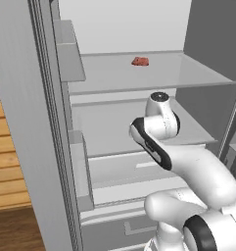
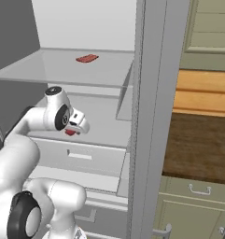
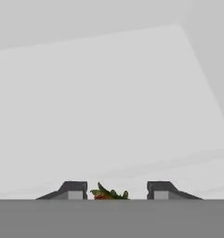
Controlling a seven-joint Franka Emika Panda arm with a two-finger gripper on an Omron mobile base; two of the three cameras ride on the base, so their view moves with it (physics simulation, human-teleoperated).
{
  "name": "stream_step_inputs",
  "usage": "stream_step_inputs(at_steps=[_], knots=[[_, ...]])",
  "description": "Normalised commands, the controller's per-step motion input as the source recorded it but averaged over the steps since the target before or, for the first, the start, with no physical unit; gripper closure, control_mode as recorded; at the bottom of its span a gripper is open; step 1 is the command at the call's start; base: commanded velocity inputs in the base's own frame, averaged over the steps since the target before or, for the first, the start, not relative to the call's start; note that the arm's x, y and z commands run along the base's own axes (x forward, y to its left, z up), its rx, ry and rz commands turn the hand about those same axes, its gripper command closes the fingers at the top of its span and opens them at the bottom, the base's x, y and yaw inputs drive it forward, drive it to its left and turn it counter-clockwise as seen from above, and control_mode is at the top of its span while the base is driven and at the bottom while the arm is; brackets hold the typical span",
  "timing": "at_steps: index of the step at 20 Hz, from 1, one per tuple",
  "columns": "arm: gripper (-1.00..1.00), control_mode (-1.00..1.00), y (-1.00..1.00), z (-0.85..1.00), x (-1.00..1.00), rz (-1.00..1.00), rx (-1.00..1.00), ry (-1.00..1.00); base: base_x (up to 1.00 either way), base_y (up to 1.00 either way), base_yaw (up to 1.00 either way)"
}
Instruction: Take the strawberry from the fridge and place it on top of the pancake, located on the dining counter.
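From the left base view you look into the open fridge, its white inside and clear shelves ahead of you. A flat pinkish-red lump lies on the upper shelf, toward the back. Your arm reaches in over the shelf below it, and its wrist hides the claw.

From the right base view you see the same lump on the upper shelf, and the hand stretched over the lower shelf. A speck of deep red, the strawberry, sits right under the claw, low over that shelf. To the right of the fridge wall is a brown wooden countertop.

In the hand view the strawberry, red with green leaves, sits between the two dark fingertips. The claw is open around the berry, above the pale shelf.
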Motion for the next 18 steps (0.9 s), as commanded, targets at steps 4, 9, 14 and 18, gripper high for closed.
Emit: stream_step_inputs(at_steps=[4, 9, 14, 18], knots=[[1.00, -1.00, 0.00, 0.37, -0.51, 0.12, 0.00, -0.12, 0.00, 0.00, 0.00], [1.00, -1.00, -0.01, 0.42, -0.63, 0.39, -0.02, -0.06, 0.00, 0.00, 0.00], [1.00, -1.00, 0.00, 0.68, -0.88, 0.30, -0.02, 0.00, 0.00, 0.00, 0.00], [1.00, -1.00, 0.00, 0.78, -0.96, 0.02, 0.00, 0.08, 0.00, 0.00, 0.00]])
